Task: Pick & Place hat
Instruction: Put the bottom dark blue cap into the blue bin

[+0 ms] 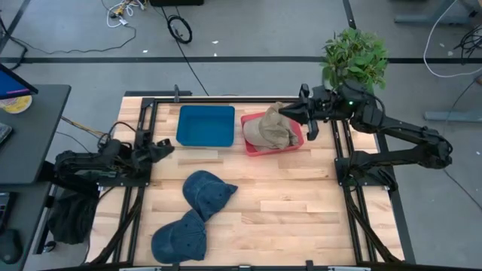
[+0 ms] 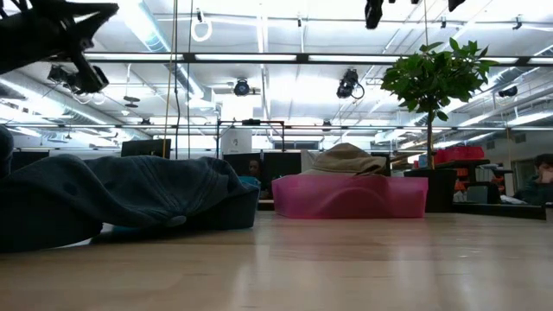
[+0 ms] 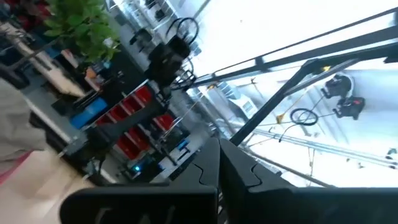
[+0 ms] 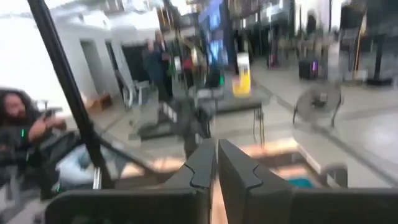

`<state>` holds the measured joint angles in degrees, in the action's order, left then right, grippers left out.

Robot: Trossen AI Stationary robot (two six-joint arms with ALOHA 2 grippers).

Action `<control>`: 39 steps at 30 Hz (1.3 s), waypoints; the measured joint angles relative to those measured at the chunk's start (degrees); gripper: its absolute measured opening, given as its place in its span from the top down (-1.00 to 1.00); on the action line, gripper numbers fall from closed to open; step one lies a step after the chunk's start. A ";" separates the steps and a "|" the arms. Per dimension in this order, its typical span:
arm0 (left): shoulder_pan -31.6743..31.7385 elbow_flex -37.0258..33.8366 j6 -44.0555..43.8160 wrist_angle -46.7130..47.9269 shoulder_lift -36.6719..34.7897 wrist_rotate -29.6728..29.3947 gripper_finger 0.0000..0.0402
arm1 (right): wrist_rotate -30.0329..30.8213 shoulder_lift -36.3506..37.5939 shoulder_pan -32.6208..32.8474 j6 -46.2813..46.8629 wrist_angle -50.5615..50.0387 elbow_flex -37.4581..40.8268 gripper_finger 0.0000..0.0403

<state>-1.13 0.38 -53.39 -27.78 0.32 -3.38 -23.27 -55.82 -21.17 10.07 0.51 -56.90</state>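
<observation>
The right gripper [image 1: 283, 113], fingers together and empty, hovers beside the tan hat [image 1: 269, 129], likely soft and light, best pinched at its brim.

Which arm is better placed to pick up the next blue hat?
Left. Its pincer sits on the same side as the two blue hats, near the blue tray. The right pincer is over the tan hat in the pink tray, farther away.

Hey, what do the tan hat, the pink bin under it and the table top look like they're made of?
The tan hat looks like soft matte cloth: it slumps in creases. The pink bin looks like glossy, slightly see-through plastic, with light showing through its wall. The table top looks like pale wood in jointed strips, lightly sheened.
</observation>
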 joint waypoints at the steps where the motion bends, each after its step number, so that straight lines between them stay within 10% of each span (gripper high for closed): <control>1: 0.00 0.00 0.00 -0.76 0.02 0.00 0.99 | -0.01 -0.06 0.24 -0.82 -1.73 0.01 0.87; 12: -0.02 0.00 0.31 -5.62 0.02 1.51 0.99 | -1.79 -0.31 4.77 -10.79 0.89 2.34 0.87; 24: -0.15 0.59 0.66 -5.91 0.07 4.72 0.99 | -1.19 11.08 4.79 3.05 49.08 33.53 0.87; 39: -0.11 0.83 -1.29 -3.59 0.09 0.00 0.99 | 9.02 21.86 4.33 -1.47 56.92 51.64 0.87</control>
<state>-1.23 1.21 -54.67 -31.37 0.40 -3.38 -14.25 -33.96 -16.84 8.60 57.42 -5.26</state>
